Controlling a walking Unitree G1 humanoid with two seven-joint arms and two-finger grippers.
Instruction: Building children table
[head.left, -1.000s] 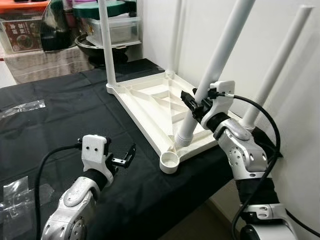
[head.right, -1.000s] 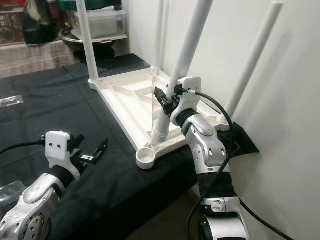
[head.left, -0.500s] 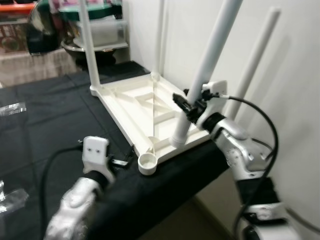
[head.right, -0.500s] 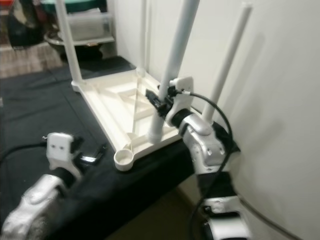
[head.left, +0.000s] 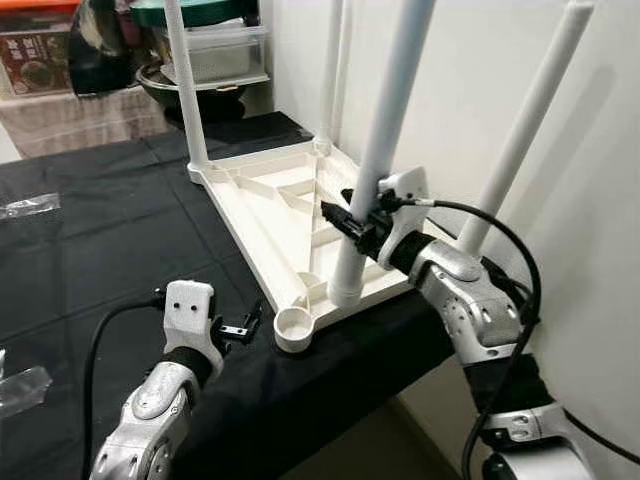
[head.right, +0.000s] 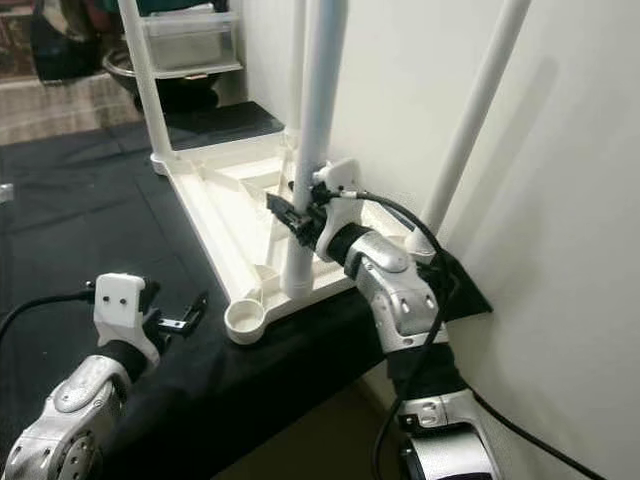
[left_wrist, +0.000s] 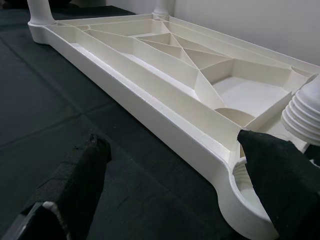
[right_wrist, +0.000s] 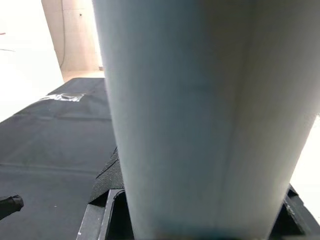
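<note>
Four white legs are counted on the upturned tabletop (head.left: 270, 200), which lies ribbed side up on the black cloth (head.left: 110, 230) of the counter, close against the wall (head.left: 480, 90) and with its near corner at the counter's edge. Three legs are already standing in their corner sockets: one at the far left (head.left: 185, 90), one at the far corner (head.left: 330, 70) and one by the wall (head.left: 520, 140). The fourth leg (head.left: 385, 150) is held in the right gripper (head.left: 360, 228), whose jaws are clenched on the tube a little above its ribbed foot; that foot is held above the ribbed underside just beside the empty round socket (head.left: 295, 325) at the near corner, not in it. The left gripper (left_wrist: 170, 165) hovers low over the cloth just short of that socket, its jaws released and empty. The parts are judged to be light, hollow moulded plastic: stiff enough to be pushed, but smooth and likely to slip or twist in a weak grip. A low hold near the foot, as at present, is judged best, since a long tube taken high would lever and wobble. The tabletop is likely to skate on the cloth when pressed, so its rim near the socket would best be steadied by the free gripper.
</note>
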